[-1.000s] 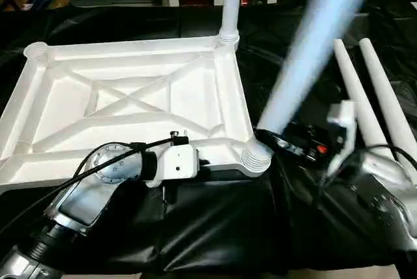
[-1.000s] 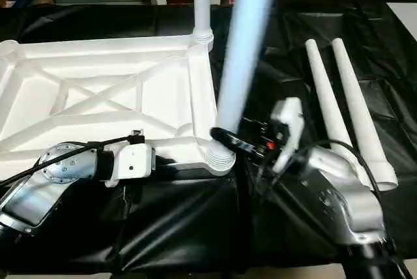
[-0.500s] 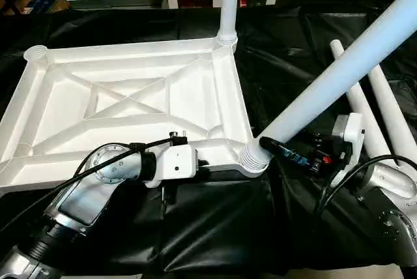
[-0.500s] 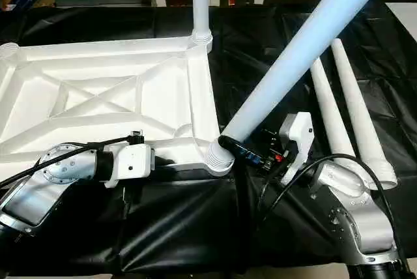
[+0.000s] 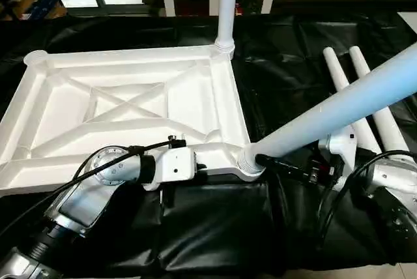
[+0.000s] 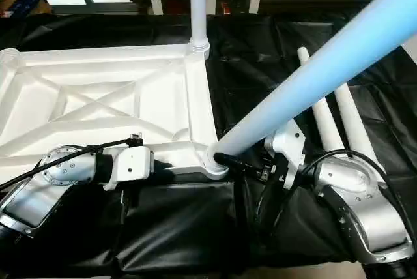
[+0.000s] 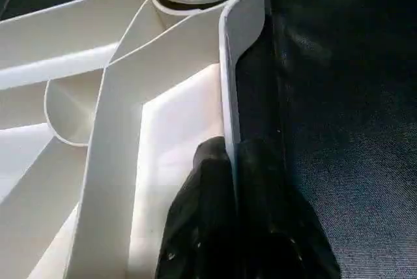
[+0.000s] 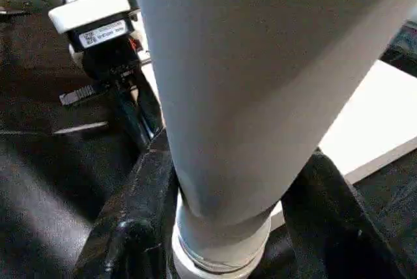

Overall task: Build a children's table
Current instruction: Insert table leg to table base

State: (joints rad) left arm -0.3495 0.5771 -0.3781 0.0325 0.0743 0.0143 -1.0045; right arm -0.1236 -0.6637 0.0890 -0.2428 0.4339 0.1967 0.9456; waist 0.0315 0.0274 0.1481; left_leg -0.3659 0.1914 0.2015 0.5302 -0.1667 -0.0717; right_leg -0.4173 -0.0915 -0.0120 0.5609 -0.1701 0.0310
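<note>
We are pinching the table top's (image 5: 130,106) thin, stiff rim with the left tool (image 7: 234,181); our right tool (image 8: 225,227) is clamping a light, slippery leg (image 5: 339,106) near its base, beside the corner socket (image 5: 249,161)

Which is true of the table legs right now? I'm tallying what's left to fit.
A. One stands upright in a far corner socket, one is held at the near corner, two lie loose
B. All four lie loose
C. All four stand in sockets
A: one leg stands in the far socket, the right gripper holds a slanted leg at the near corner socket, and two loose legs lie on the black cover.
</note>
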